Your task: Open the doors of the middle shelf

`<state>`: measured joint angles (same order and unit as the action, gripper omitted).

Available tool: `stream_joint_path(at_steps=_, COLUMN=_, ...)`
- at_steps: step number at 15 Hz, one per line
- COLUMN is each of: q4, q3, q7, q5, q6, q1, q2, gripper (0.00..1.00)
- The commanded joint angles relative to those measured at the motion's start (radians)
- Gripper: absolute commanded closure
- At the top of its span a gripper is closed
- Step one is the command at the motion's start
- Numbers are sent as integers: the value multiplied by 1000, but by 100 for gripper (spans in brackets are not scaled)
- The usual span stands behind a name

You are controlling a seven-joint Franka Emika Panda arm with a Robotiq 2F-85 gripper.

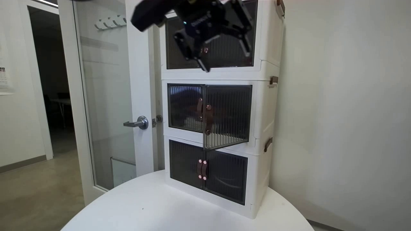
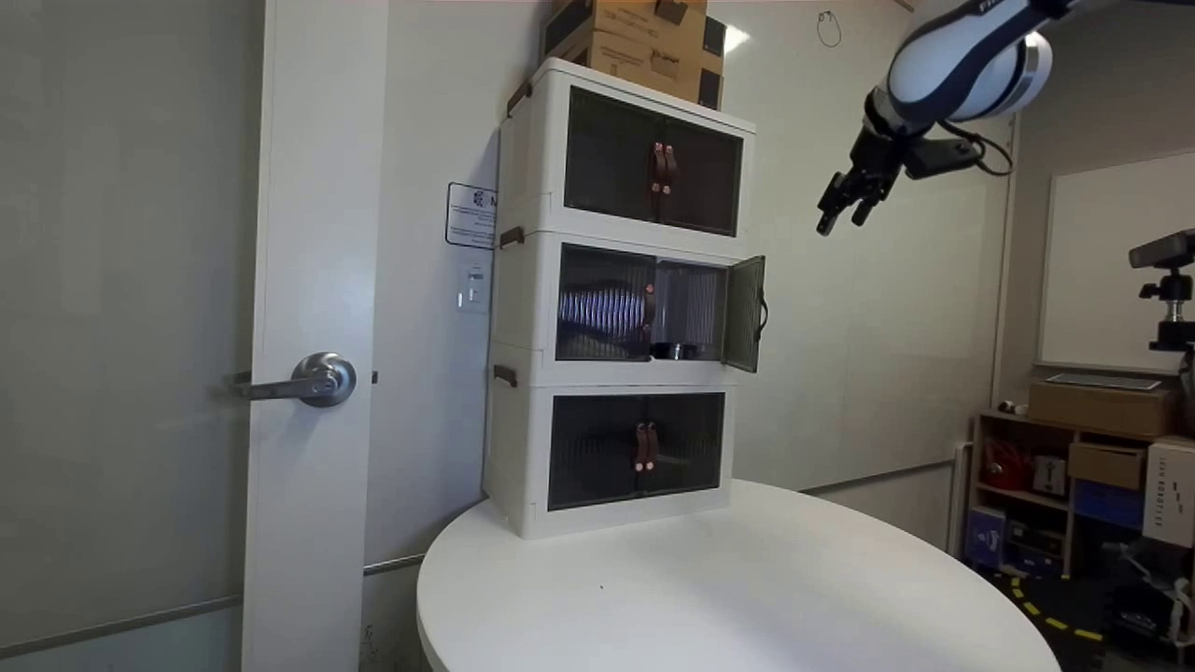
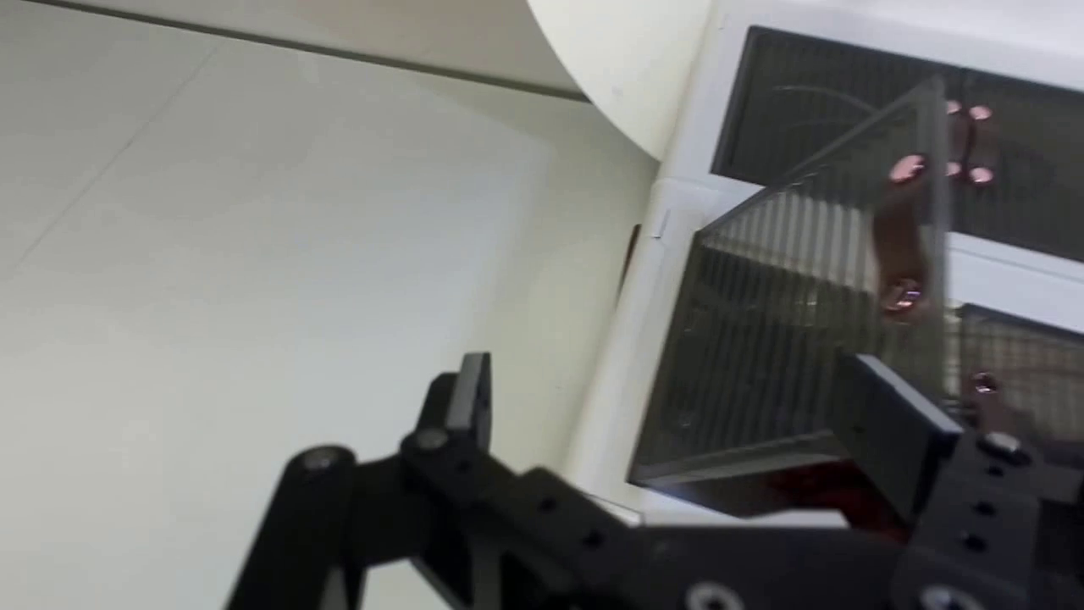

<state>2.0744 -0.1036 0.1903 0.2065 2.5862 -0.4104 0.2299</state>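
I am hovering the end effector [image 2: 842,223] in mid-air with its fingers [image 3: 889,432] spread well apart. In an exterior view it is hanging to the picture's right of the middle shelf [image 2: 523,299], higher than it and clearly apart from its open door [image 2: 744,317]; in an exterior view it is appearing across the front of the top shelf [image 1: 271,38], above the middle one. In the wrist view I am looking past the fingers at that open door, one finger overlapping it near its free edge. The open door is standing angled outward, while its partner, the closed door [image 2: 602,303], is sitting flush with the shelf's front. Both are showing a dark, see-through surface with fine straight ribs, and each is carrying a brown strap handle [image 3: 898,235] fixed by round, shiny, copper-coloured studs [image 3: 908,168]. Around them the middle shelf is showing a smooth, white, boxy body. Through the gap beside the closed door I am making out a small dark thing [image 2: 674,351] low inside, too small to name. The three shelves are standing one on another, the top shelf and the bottom shelf [image 2: 513,439] presenting shut doors [image 2: 593,457] of the same dark, ribbed look. They are resting on a round, plain white counter [image 2: 653,597], and brown cardboard boxes [image 2: 644,33] with dark patches are sitting on top.
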Motion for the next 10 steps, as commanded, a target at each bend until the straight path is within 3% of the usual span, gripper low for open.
stream_joint_path(at_steps=1, q4=-136, q3=-59, q7=85, q5=-16, q6=-276, q1=56, q2=10, gripper=0)
stream_joint_path(at_steps=5, q4=-362, q3=-154, q7=153, q5=-16, q6=-595, q1=90, q2=-33, gripper=0)
stream_joint_path(at_steps=6, q4=-427, q3=-72, q7=118, q5=13, q6=-661, q1=224, q2=-53, gripper=0)
stream_joint_path(at_steps=10, q4=-646, q3=-91, q7=26, q5=61, q6=-750, q1=339, q2=-167, gripper=0)
